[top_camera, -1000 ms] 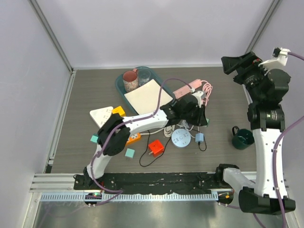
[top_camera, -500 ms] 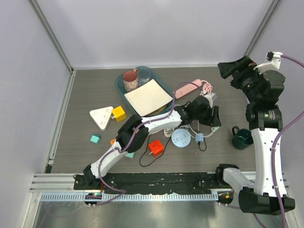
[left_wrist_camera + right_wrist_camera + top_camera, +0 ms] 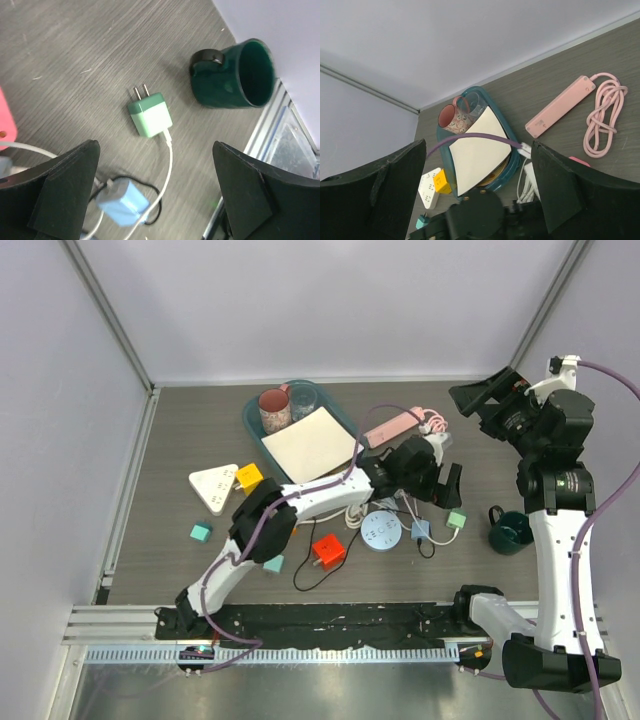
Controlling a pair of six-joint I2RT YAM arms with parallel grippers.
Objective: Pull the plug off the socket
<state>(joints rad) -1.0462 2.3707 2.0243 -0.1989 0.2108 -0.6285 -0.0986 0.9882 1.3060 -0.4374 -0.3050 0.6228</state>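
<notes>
Two prongs lie bare on the green plug — it looks light and rigid, trailing a white cable; pinch its flat sides. Left gripper and right gripper both gape, empty.

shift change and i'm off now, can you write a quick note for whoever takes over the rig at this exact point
Left hand: open, holding nothing, hovering above the green plug.
Right hand: open, empty, raised at the far right.
Things: the green plug lies flat on the table beside the dark green mug, with its prongs bare, in no socket and its white cable attached. The pink power strip lies at the back with no plug showing in it.
Done: the plug is out.
Left: probably only drawing the left arm back.
</notes>
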